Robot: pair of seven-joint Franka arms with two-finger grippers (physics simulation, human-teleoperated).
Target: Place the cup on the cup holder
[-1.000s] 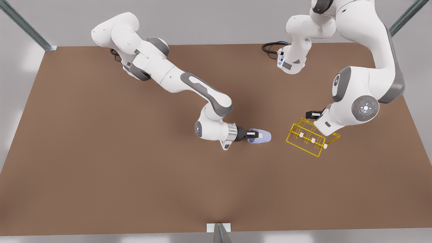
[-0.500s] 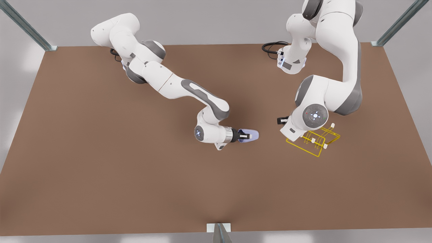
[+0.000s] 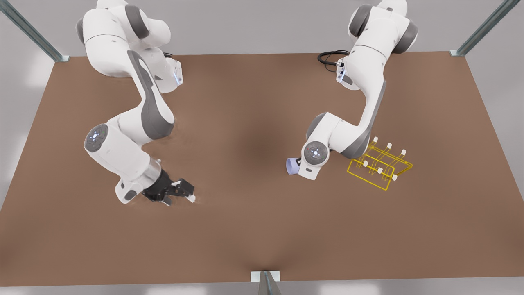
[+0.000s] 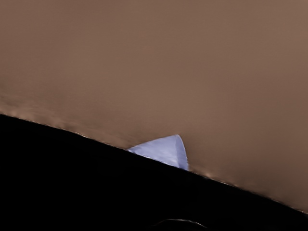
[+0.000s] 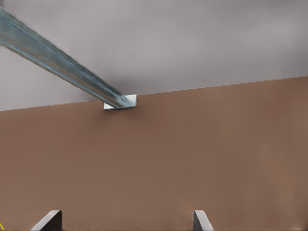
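The lavender-blue cup lies on its side on the brown table, just on the front view's left of the yellow wire cup holder. My left gripper sits tucked under its white wrist right against the cup. In the left wrist view a sliver of the cup peeks out from behind a black mass. My right gripper hangs low over the table far off at the front view's left. It is open and holds nothing, as its spread gripper shows in the right wrist view.
The cup holder's white-capped prongs stand upright close behind the left arm's elbow. A metal post with a white bracket marks the table's near edge, and the bracket also appears ahead of my right gripper. A black cable lies at the far edge.
The right gripper let go of the cup and pulled far back toward the front view's left, now open. The left arm swung from over the cup holder to the cup, which shifted leftward.
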